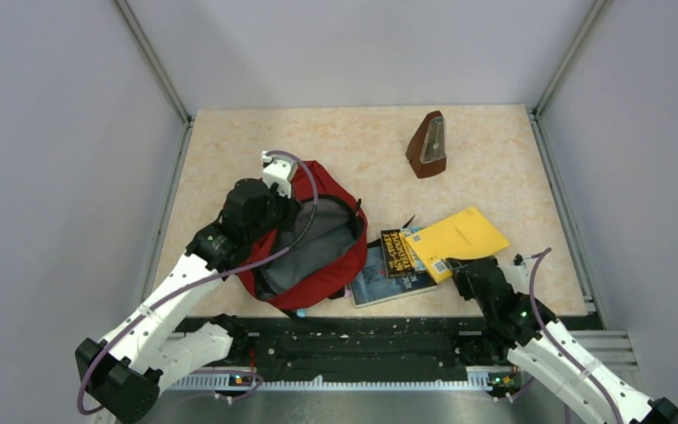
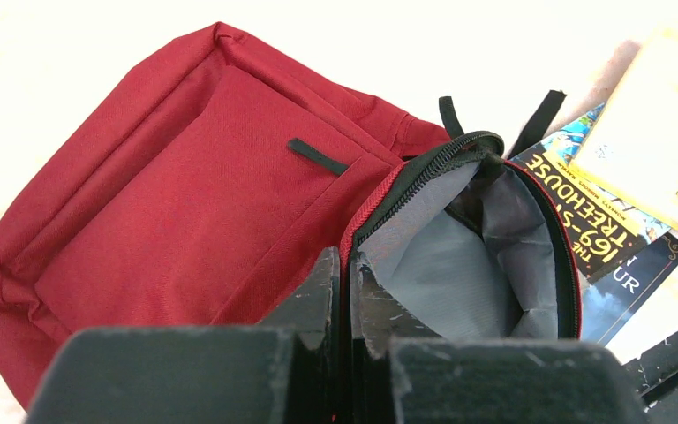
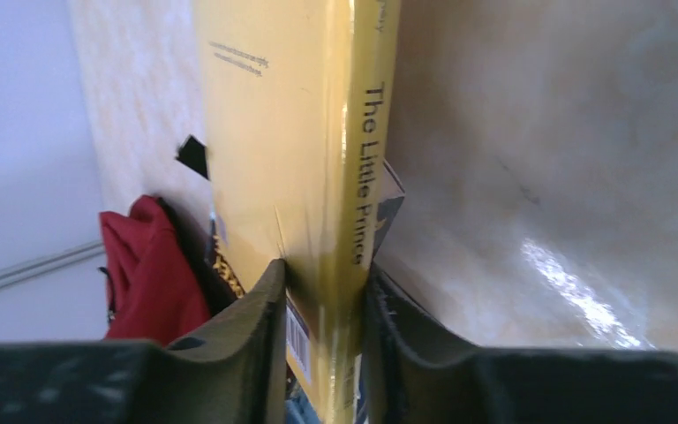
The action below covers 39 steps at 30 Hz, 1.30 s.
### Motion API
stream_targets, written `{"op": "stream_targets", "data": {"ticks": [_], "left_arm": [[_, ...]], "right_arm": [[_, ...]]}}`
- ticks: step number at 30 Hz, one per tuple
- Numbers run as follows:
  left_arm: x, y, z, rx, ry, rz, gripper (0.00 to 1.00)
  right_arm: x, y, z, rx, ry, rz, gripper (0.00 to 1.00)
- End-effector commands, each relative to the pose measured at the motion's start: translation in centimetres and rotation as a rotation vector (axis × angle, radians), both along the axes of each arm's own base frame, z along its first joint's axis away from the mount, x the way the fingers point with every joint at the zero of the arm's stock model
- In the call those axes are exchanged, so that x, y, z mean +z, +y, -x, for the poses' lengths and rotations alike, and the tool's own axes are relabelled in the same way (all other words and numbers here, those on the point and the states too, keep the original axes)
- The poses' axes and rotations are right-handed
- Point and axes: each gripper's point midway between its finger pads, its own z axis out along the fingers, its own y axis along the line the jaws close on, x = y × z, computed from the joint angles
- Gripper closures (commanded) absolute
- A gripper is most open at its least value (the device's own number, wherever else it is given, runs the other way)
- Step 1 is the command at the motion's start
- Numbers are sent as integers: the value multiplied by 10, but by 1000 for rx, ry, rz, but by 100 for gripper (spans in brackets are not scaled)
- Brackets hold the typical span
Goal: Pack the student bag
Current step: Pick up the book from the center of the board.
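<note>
Rim of the student bag (image 2: 185,194) is pinched by the left fingers (image 2: 313,296); right fingers (image 3: 260,340) clamp the yellow book (image 3: 274,132).

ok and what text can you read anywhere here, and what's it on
"The Little Prince": spine of the yellow paperback book.
"THE 169-S... TREEHOUSE": black-and-yellow book cover, partly covered.
"UR": blue book cover, rest hidden.
Small print and barcode digits on the yellow book: too blurred.
Red fabric backpack: no text visible.
</note>
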Motion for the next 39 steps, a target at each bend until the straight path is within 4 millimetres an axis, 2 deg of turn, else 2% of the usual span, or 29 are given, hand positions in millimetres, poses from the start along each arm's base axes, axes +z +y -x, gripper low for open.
{"op": "stream_targets", "data": {"ticks": [1,5,11,13,16,18,23,25,27,32,35,39], "left_arm": [[13,3,-5,15,-62,14,100],[13,3,-5,15,-64,14,100],[15,3,-4,10,-71,14,100],[15,3,-4,11,-73,14,100],[17,4,-4,11,-81,17,100],[19,3,-3,3,-87,22,100],[29,-3,3,-45,-128,54,100],[36,-5,7,-71,-156,74,100],[44,-6,12,-89,-196,98,100],[67,-5,18,-103,-294,152,100],[78,-2,16,-74,-324,179,100],[107,-3,8,-19,-332,260,100]], "right_arm": [[4,-15,2,10,-22,102,80],[21,-21,-4,10,-64,153,91],[43,-32,-7,2,-69,252,93],[48,-30,-9,34,-73,279,100],[64,-20,-16,122,-134,321,100],[82,-16,-22,163,-207,349,100],[157,3,-36,295,-529,409,100],[181,12,-35,348,-636,422,100],[194,25,-35,420,-688,424,100],[224,82,-25,715,-784,363,100],[244,110,-16,846,-853,289,100],[269,134,-3,959,-914,178,100]]}}
